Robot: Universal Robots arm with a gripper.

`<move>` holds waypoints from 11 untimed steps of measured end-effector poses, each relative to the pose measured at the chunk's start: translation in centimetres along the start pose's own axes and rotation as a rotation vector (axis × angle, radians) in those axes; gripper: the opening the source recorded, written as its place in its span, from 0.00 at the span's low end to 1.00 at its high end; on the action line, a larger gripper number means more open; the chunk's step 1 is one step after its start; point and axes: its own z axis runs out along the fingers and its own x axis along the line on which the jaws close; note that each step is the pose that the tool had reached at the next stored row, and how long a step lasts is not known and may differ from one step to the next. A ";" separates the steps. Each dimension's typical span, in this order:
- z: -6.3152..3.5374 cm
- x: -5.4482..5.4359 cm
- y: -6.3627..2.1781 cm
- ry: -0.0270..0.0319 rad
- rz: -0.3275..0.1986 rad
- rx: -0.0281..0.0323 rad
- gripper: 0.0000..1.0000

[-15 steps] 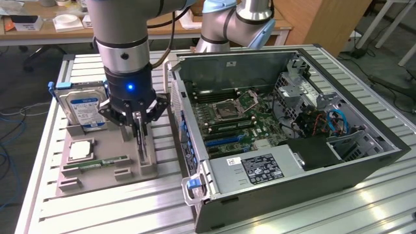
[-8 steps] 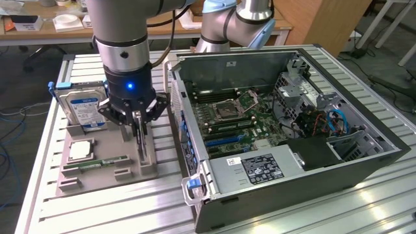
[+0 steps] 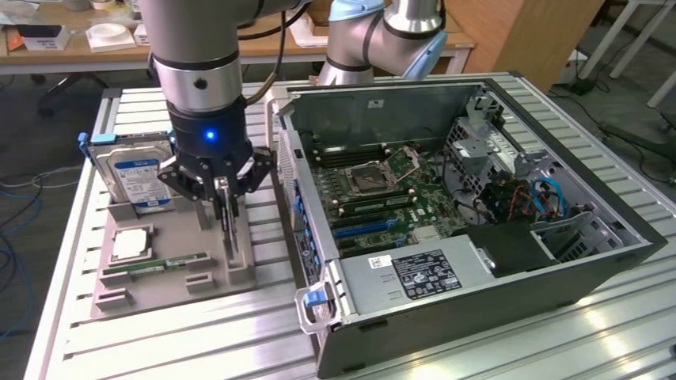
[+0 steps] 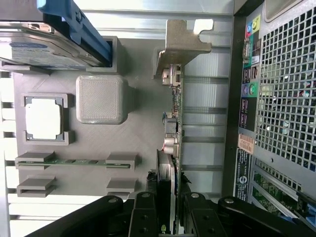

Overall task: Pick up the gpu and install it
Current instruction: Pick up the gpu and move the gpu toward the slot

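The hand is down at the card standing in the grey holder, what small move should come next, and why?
Probably a short straight lift: the hand looks closed on the thin dark expansion card with the silver bracket, which stands on edge in the grey plastic holder, close beside the open black computer case.

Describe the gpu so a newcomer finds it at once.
On the exterior view's left of the open computer case lies a grey parts tray. The gpu stands on edge along the tray side nearest the case. Unlike the blue-labelled hard drive and the green RAM stick, it is a thin dark card with a metal bracket.
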 end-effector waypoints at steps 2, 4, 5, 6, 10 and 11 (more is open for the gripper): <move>-0.04 0.0 0.00 0.0001 0.000 0.0001 0.27; -0.06 0.0 0.00 0.0001 0.000 0.0001 0.27; -0.08 0.0 -0.01 0.0001 0.000 0.0002 0.27; -0.11 0.0 -0.01 0.0001 0.000 0.0002 0.27; -0.20 0.1 -0.01 0.0002 0.000 0.0002 0.27; -0.26 0.1 -0.01 0.0003 0.000 0.0004 0.27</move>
